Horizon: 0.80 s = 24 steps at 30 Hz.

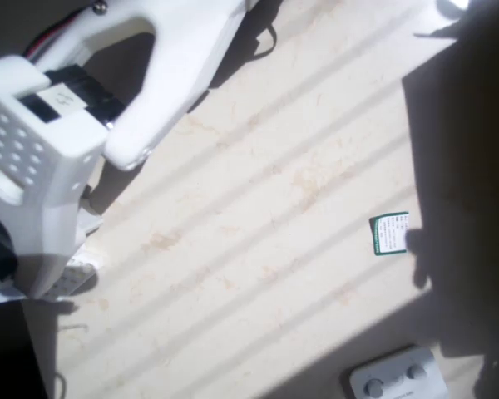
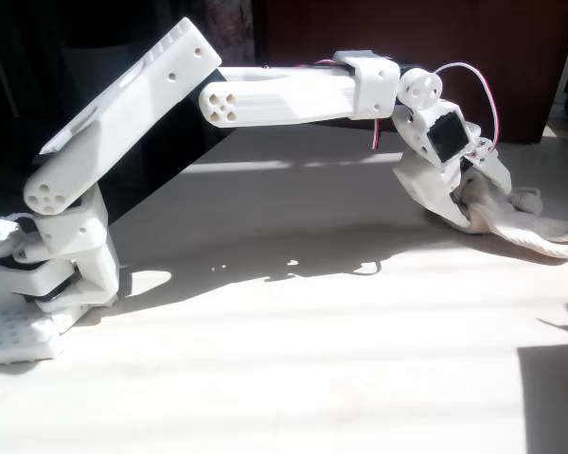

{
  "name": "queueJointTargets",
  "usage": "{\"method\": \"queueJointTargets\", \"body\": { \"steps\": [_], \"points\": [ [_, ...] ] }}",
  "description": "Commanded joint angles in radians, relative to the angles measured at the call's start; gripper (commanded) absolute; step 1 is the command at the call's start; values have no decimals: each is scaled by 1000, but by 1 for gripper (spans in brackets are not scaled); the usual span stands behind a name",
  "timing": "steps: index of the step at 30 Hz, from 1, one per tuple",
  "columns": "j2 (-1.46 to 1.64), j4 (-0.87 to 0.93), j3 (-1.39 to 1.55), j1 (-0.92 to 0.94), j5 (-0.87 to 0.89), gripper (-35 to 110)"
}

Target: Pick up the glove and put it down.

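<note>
Cream, lumpy fabric: the glove lies on the pale surface at the right of the fixed view. The white plastic hand is down on it, jaws seemingly narrowed on a fold, though the grip is hard to confirm. Risk: soft, wrinkled cloth may slip from a shallow pinch when lifted. A green-and-white card lies well apart.

Sunlit cream table, striped shadows, dark backdrop.
</note>
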Motion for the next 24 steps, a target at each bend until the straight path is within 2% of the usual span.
{"method": "queueJointTargets", "body": {
  "steps": [1,6,13,24],
  "points": [
    [5,-8,-54,-8,8,23],
    [3,-9,-54,-8,0,21],
    [3,-11,-54,-8,-5,-2],
    [3,-11,-54,-8,-6,0]
  ]
}}
